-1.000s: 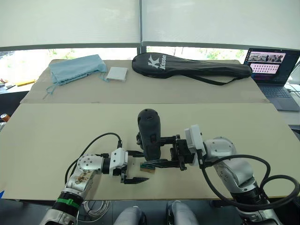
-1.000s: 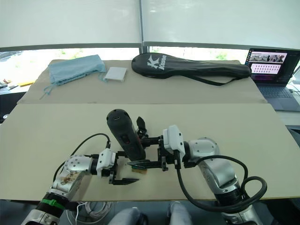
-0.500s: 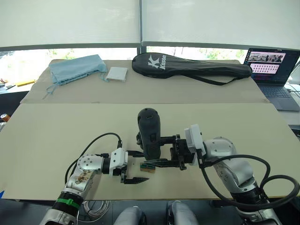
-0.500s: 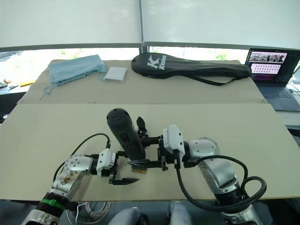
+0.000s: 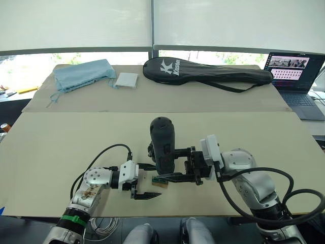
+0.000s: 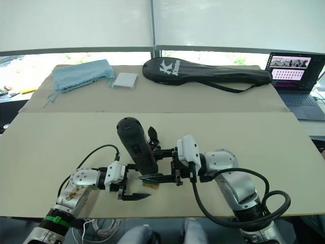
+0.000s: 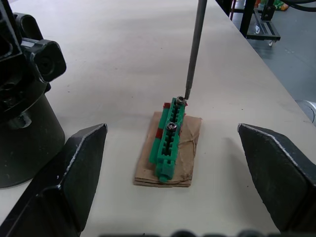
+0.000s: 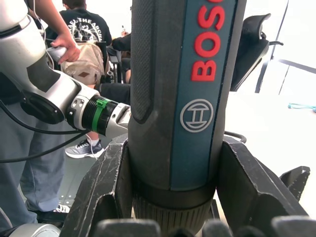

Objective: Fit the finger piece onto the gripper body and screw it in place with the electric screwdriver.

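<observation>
My right gripper (image 5: 171, 163) is shut on the electric screwdriver (image 5: 162, 146) and holds this fat black tool upright; its body (image 8: 185, 98) shows between the two fingers. The thin metal bit (image 7: 193, 49) comes down onto a screw at the end of a green screw strip (image 7: 168, 143), which lies on a scrap of brown card. My left gripper (image 7: 171, 128) is open, with one finger on each side of that strip and touching nothing. The gripper body (image 7: 24, 98) stands just beside it, and its pointed finger (image 6: 152, 136) sticks up behind the screwdriver. The finger piece is out of view.
A black racket bag (image 5: 203, 71), a blue cloth (image 5: 81, 73) and a white pad (image 5: 126, 80) lie on the far table. A laptop (image 5: 294, 76) stands at the far right. The near table edge runs just below both grippers. People show beyond the table in the right wrist view.
</observation>
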{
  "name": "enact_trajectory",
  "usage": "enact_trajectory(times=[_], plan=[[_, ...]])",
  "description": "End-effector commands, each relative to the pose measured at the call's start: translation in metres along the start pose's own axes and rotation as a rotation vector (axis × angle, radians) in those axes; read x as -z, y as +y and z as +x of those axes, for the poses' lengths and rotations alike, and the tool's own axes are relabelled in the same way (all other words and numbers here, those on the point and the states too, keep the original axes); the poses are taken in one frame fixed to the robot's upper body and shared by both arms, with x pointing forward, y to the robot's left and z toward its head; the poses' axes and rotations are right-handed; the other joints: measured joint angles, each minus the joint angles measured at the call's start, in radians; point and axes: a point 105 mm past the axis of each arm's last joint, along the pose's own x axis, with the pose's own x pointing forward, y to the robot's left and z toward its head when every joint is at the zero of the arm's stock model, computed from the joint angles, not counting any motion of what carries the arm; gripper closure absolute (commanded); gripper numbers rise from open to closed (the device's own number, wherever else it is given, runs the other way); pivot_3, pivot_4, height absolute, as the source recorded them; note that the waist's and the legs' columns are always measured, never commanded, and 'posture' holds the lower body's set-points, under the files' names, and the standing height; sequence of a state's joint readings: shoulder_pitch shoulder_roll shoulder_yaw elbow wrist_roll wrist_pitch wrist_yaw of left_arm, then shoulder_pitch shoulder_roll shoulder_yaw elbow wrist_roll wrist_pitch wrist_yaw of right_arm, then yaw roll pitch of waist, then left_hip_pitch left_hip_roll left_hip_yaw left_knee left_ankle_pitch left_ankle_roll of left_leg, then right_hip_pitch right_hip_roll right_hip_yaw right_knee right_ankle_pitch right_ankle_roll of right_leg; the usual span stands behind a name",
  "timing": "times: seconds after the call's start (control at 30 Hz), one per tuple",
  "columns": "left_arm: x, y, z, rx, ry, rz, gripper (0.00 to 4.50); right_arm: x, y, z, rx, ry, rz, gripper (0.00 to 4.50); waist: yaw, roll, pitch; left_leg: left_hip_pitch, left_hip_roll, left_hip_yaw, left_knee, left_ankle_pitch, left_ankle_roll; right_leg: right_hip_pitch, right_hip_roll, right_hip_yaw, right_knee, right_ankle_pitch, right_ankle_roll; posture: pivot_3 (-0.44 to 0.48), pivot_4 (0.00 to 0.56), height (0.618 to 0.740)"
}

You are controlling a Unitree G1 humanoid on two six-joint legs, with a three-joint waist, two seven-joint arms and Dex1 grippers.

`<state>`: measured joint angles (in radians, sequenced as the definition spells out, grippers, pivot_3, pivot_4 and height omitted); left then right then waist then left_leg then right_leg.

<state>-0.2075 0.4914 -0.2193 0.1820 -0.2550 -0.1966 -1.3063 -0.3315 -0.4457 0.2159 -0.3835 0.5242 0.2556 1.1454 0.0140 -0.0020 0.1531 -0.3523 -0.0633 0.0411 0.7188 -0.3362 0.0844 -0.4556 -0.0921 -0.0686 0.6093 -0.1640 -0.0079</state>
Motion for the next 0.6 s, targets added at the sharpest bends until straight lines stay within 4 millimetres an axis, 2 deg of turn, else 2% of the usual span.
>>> enact_trajectory(times=[0.03, 0.6], plan=[[0.0189, -0.0161, 0.0074, 0.047, 0.043, -0.082, 0.00, -0.0166, 0.0028, 0.0017, -0.022, -0.048, -0.051, 2.56, 0.000, 0.000, 0.000, 0.000, 0.000, 0.000, 0.000, 0.000, 0.000, 0.000, 0.000, 0.000, 0.000, 0.000, 0.000, 0.000, 0.150, 0.740], [0.0188, -0.0166, 0.0076, 0.046, 0.043, -0.086, 0.00, -0.0153, 0.0031, 0.0007, -0.033, -0.029, -0.041, 2.56, 0.000, 0.000, 0.000, 0.000, 0.000, 0.000, 0.000, 0.000, 0.000, 0.000, 0.000, 0.000, 0.000, 0.000, 0.000, 0.000, 0.150, 0.740]])
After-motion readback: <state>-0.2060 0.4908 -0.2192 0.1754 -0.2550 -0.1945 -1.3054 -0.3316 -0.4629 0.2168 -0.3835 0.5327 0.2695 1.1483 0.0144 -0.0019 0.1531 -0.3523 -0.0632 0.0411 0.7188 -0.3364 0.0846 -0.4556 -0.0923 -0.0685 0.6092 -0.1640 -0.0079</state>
